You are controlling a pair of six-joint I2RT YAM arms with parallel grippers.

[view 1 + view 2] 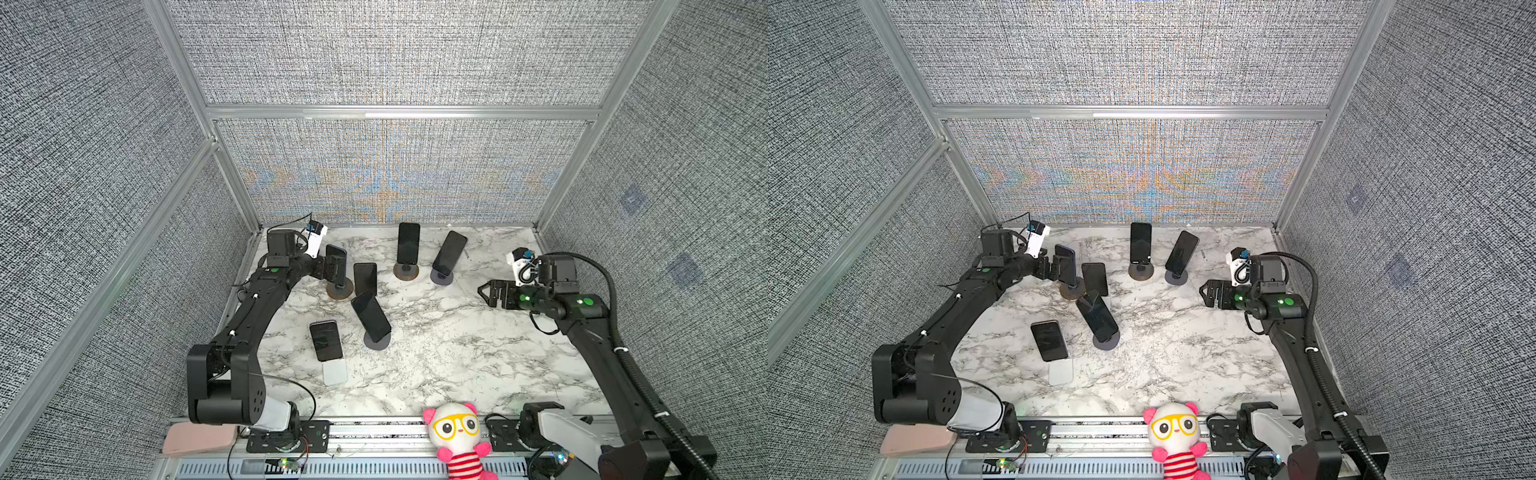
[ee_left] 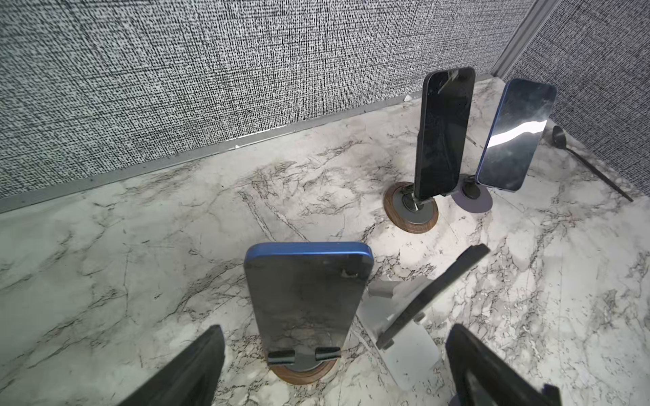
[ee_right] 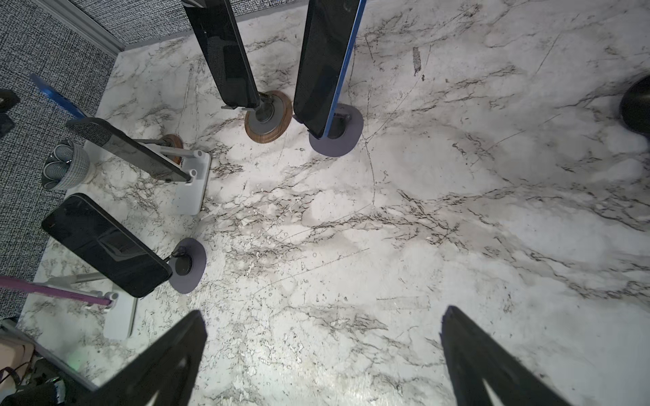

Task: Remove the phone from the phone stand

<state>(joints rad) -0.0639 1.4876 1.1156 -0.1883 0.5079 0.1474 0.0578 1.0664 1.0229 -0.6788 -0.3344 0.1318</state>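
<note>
A blue-edged phone [image 2: 304,298] stands upright in a phone stand with a round wooden base [image 2: 304,373], held by two small hooks at its lower edge. It is at the far left of the marble table, seen in both top views [image 1: 337,258] [image 1: 1068,261]. My left gripper [image 2: 336,327] is open right in front of it, well above the table, the phone showing between the two fingers in the wrist view and neither touching it; in a top view this gripper [image 1: 330,268] sits close against the phone's left side. My right gripper [image 3: 324,311] [image 1: 484,291] hangs open over bare marble at the right, holding nothing.
Several other dark phones rest on stands: one on a wooden base [image 1: 408,243], one tilted on a grey disc [image 1: 449,253], one on a white stand [image 1: 365,279] just right of the left gripper, another tilted [image 1: 371,318], and one near the front [image 1: 326,340]. A plush toy [image 1: 455,440] sits at the front rail.
</note>
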